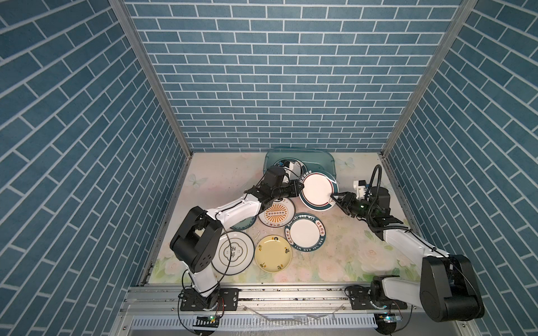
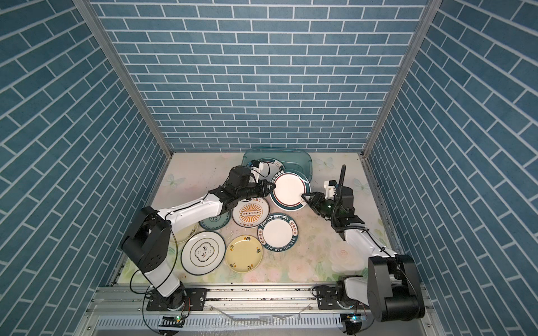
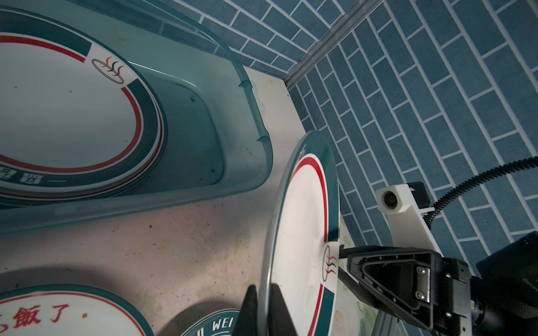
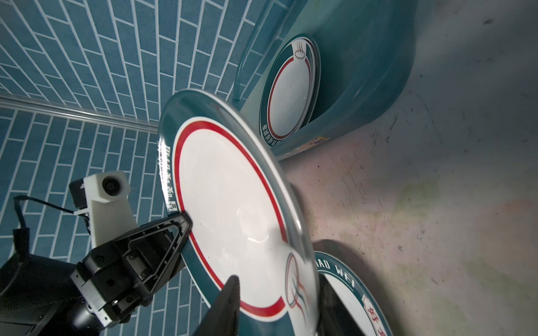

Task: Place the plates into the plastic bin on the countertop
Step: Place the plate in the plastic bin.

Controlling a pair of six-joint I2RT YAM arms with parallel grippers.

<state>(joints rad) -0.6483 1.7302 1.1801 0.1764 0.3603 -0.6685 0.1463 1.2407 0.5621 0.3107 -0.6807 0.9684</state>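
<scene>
A white plate [image 1: 316, 190] [image 3: 302, 227] [image 4: 233, 189] with a teal rim and red ring hangs tilted above the countertop [image 1: 349, 247], just in front of the teal plastic bin [image 1: 329, 163] [image 3: 247, 87]. My left gripper [image 1: 300, 186] [image 3: 263, 291] is shut on its left rim. My right gripper [image 1: 333, 199] [image 4: 276, 285] straddles the opposite rim with its jaws apart. A matching plate [image 1: 286, 165] [image 4: 291, 87] lies inside the bin. Orange sunburst [image 1: 276, 215], teal-lettered [image 1: 305, 231] and yellow [image 1: 273, 253] plates lie on the countertop.
A white plate with a black ring [image 1: 233, 252] lies front left. A teal floral plate [image 1: 244, 224] and a cream plate [image 2: 183, 232] sit partly under my left arm. Blue brick walls close three sides. A metal rail [image 1: 291, 293] runs along the front.
</scene>
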